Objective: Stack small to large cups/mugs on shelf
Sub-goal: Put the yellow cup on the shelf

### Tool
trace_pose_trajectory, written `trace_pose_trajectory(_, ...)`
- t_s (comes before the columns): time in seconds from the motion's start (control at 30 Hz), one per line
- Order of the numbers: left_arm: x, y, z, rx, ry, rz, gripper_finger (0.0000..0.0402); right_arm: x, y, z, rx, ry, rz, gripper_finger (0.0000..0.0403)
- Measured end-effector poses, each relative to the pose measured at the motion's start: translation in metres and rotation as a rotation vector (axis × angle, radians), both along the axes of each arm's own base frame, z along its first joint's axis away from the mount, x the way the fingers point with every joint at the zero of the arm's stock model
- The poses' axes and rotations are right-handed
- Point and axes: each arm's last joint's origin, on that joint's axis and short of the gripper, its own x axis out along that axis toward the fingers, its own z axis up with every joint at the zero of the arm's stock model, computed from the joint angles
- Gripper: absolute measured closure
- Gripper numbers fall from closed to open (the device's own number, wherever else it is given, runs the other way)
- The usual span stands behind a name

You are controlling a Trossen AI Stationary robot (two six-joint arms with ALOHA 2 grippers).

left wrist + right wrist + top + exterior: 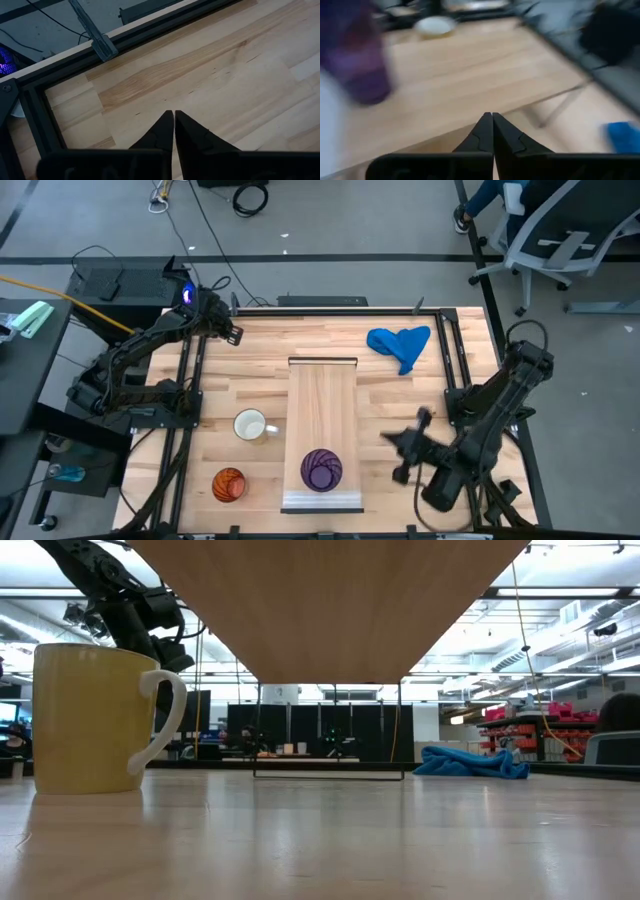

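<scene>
The purple ribbed cup stands upright on the near end of the shelf plank; it shows blurred in the right wrist view. The white mug stands on the table left of the shelf, its handle toward the shelf, and fills the left of the low view. The orange ribbed cup stands at the near left. My right gripper is shut and empty, right of the shelf, its fingers toward the purple cup. My left gripper is shut and empty over the far left of the table, as the left wrist view shows.
A blue cloth lies crumpled at the far right of the table and shows in the low view. A dark metal frame runs along the table's sides. The shelf's underside spans the top of the low view.
</scene>
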Motion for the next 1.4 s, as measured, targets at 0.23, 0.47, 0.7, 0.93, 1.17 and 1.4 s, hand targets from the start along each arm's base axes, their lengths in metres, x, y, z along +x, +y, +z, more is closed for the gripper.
trace_pose_trajectory(0.23,0.000,0.000,0.000,0.006,-0.004,0.000,0.0380,-0.012,-0.057,0.031,-0.136,-0.126,-0.205,0.0399)
trace_pose_trajectory(0.47,0.000,0.001,0.001,0.007,-0.005,0.000,0.0387,-0.013,-0.101,0.047,-0.159,-0.089,-0.324,0.0398)
trace_pose_trajectory(0.7,0.001,0.001,0.001,0.024,0.001,-0.018,0.0377,-0.022,-0.129,0.033,-0.193,-0.046,-0.405,0.0398)
trace_pose_trajectory(0.93,0.001,0.002,0.001,0.014,-0.023,0.015,0.0373,-0.032,-0.145,0.011,-0.204,-0.022,-0.468,0.0398)
trace_pose_trajectory(1.17,0.000,-0.017,0.009,-0.187,-0.118,0.003,0.0385,-0.036,-0.147,-0.002,-0.194,0.010,-0.472,0.0398)
trace_pose_trajectory(1.4,0.000,-0.058,0.050,-0.282,-0.179,-0.107,0.0383,-0.035,-0.146,-0.005,-0.147,0.023,-0.471,0.0398)
